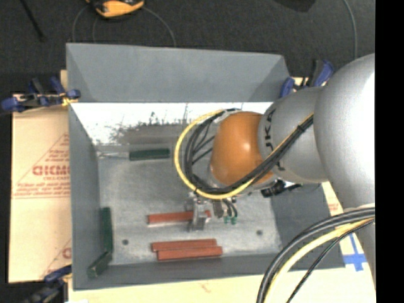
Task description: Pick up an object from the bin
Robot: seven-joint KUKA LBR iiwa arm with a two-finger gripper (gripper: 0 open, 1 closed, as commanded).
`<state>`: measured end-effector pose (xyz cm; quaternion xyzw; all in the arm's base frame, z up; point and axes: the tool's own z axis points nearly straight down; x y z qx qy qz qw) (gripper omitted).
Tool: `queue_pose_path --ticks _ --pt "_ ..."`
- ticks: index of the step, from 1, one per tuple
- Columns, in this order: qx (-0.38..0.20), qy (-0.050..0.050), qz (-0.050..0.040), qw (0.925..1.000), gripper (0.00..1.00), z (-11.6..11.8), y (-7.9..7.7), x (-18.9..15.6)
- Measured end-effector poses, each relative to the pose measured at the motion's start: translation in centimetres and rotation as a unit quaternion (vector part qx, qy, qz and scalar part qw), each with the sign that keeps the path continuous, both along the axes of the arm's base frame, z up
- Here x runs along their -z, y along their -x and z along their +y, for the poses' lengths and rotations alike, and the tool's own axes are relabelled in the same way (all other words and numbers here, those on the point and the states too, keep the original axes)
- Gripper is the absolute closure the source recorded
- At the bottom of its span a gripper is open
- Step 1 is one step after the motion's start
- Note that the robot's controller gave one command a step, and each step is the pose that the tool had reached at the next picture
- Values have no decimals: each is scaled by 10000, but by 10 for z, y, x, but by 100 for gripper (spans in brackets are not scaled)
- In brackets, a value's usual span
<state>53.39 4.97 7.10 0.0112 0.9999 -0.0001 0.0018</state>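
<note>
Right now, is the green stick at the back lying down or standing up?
Lying down: the green stick lies lengthwise on the bin floor by the back wall.

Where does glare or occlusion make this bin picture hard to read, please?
Camera view: bright light washes out the bin's far wall; the orange cover has a soft sheen and, with the arm, hides the floor's right side; cables crowd the tool at the right end of the rearmost red bar.

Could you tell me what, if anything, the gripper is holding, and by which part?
That cannot be told: the gripper is down at the right end of a red-brown bar that is lying flat, but no grasp shows clearly.
</note>
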Motion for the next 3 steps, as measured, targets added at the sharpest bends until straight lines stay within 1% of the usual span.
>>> queue_pose_path --ticks 1,2,3 --pt "1 1 12 10000 100 0 1 -3" --pt "4 2 54 10000 100 0 3 -22" --pt "6 -3 -4 10000 100 0 0 -38"
